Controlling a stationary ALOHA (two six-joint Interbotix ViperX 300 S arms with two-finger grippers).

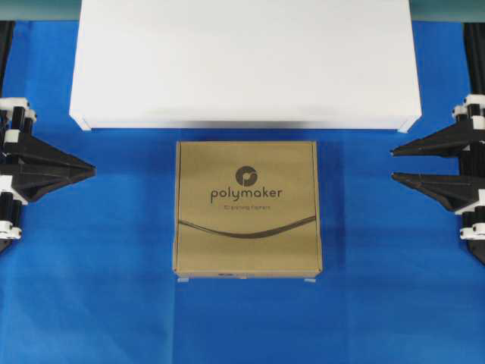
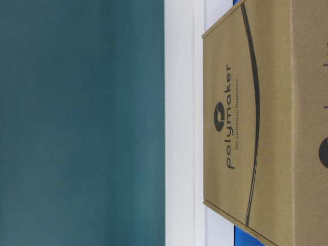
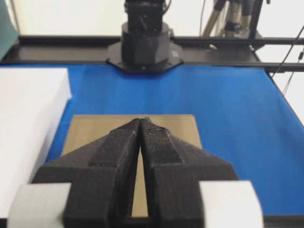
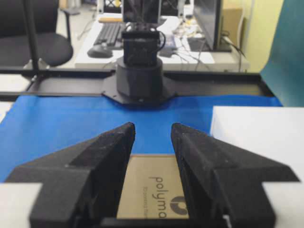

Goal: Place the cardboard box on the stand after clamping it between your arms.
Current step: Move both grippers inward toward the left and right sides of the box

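The flat square brown cardboard box [image 1: 247, 208] printed "polymaker" lies face up in the centre of the overhead view, on the blue cloth [image 1: 114, 296] that covers the tabletop. Its upper edge is just short of the front wall of the wide, low white rectangular stand [image 1: 242, 64], which fills the top of the frame. We judge that the clamp has not yet begun, as both arms sit well clear of the box at the frame's side edges. At middle left, the black lattice-frame left gripper [image 1: 89, 170] has its pointed fingers pressed together into a single wedge. At middle right, the right gripper [image 1: 394, 164] has its two fingers visibly apart with a gap between them. To do this step well, we would bring both arms in level and at the same pace so they meet the box's left and right side walls directly opposite each other, near mid-length. An offset push would likely spin the box on the cloth. We would probably close the right fingers first, since a single blunt tip presses more predictably than two spread points. The cardboard may give, so pressure should be firm but not crushing. The lift needs to clear the stand's front edge before we carry the box toward the top of the frame.
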